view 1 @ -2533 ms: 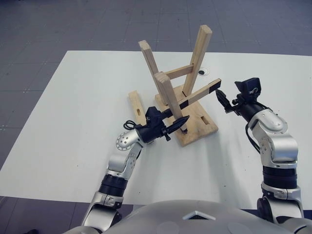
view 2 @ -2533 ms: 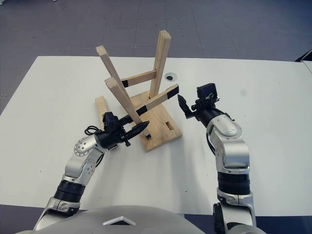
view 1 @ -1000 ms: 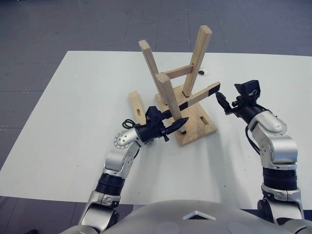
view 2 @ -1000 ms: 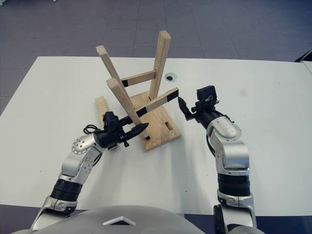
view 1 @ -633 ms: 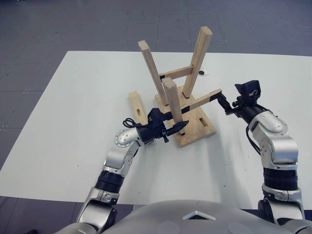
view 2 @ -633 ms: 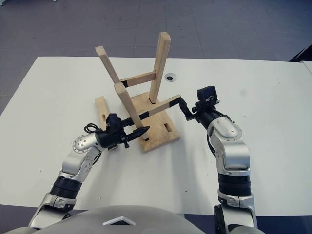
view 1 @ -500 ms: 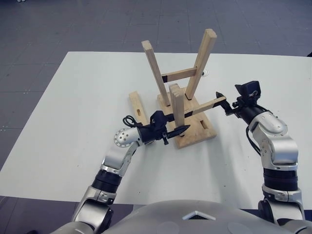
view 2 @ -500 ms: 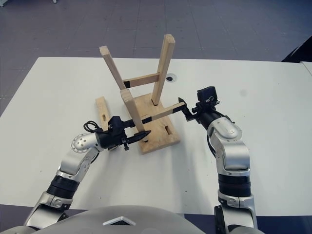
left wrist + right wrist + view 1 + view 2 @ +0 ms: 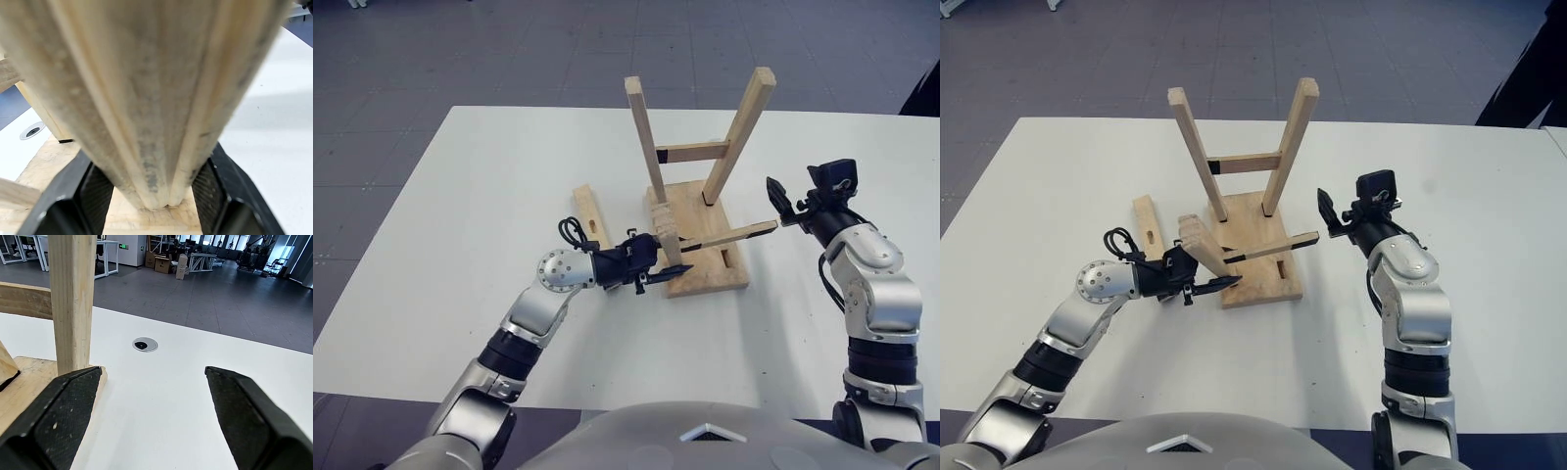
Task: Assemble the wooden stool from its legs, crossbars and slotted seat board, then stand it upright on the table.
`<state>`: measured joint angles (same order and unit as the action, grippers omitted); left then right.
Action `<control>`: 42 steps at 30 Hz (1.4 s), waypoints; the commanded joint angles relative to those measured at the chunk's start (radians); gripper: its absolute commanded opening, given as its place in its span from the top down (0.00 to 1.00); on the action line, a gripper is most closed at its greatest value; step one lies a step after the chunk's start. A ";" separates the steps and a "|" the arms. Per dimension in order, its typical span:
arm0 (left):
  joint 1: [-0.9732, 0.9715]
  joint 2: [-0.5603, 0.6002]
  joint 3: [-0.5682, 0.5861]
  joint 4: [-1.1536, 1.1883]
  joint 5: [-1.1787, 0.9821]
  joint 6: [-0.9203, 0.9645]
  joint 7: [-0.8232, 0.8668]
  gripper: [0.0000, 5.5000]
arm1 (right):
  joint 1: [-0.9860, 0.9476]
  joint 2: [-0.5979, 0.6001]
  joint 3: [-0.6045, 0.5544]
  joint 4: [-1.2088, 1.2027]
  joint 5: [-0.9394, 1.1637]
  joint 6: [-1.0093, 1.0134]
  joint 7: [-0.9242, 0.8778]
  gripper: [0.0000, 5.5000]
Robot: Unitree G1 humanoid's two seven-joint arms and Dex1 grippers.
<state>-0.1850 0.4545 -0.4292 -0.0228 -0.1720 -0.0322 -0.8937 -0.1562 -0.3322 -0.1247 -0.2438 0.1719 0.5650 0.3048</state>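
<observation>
Leg of pale square-cut wood (image 9: 666,227) clamped in left end effector (image 9: 648,273) over slotted wooden seat board (image 9: 703,277), probably to seat it; right end effector (image 9: 152,370) gapes empty beside board, near black-tipped crossbar (image 9: 728,236).

Wooden stool leg (image 9: 146,98) clamped between black padded fingers of the left gripper (image 9: 152,198), seat board (image 9: 51,164) beneath, white table (image 9: 276,122) beyond.

Pretty even overhead light on my feed, white table (image 9: 440,245) bright and flat-lit, faint soft shadow beside the seat board (image 9: 710,279) around 4 o'clock, leg (image 9: 146,98) up close darker toward 6 o'clock, floor (image 9: 460,49) dim at 12.
</observation>
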 commanded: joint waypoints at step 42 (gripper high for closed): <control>0.275 0.244 0.334 -0.300 -0.204 0.235 -0.075 0.31 | 0.078 -0.057 0.015 0.002 -0.016 0.025 0.034 0.29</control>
<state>0.0685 0.6821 -0.1952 -0.2780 -0.3116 0.1385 -1.0113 -0.1223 -0.3511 -0.1103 -0.2327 0.1607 0.5696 0.3163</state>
